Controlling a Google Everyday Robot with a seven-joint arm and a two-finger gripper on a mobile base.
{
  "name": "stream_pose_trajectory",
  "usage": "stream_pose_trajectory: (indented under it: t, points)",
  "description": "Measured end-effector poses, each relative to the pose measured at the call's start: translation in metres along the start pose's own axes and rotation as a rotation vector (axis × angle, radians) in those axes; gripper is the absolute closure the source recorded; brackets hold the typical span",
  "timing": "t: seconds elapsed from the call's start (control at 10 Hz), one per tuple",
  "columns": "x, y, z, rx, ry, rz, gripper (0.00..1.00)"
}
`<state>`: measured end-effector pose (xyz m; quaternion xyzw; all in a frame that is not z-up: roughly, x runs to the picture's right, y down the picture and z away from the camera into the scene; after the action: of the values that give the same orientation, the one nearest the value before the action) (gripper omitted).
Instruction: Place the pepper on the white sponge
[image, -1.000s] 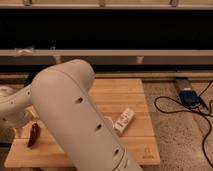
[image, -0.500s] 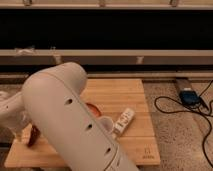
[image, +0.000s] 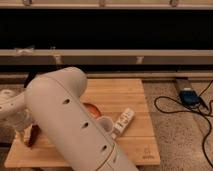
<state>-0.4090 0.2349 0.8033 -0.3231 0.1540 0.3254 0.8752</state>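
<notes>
Toward the left edge of the light wooden table (image: 125, 92), we make out the pale gripper (image: 22, 129) right beside the small dark red chili pepper (image: 33, 135); we cannot tell whether it grips. The bulky white arm (image: 65, 115) hides most of the round orange plate (image: 91, 108).

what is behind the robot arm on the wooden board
Part of an orange plate shows; the arm covers the rest. The gripper is at the board left edge, by the pepper.

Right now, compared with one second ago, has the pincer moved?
Yes. The pincer has moved down over the wooden board's left end, with the pepper by it.
</notes>
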Motion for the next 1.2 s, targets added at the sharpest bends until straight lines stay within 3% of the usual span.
stream_pose_trajectory:
  t: [0.5, 0.7, 1.2]
  points:
    - [-0.002, -0.014, -0.002, -0.07, 0.027, 0.029, 0.8]
    - [-0.004, -0.024, -0.025, -0.123, -0.007, 0.039, 0.98]
    - [-0.007, -0.069, -0.072, -0.19, -0.093, 0.066, 1.0]
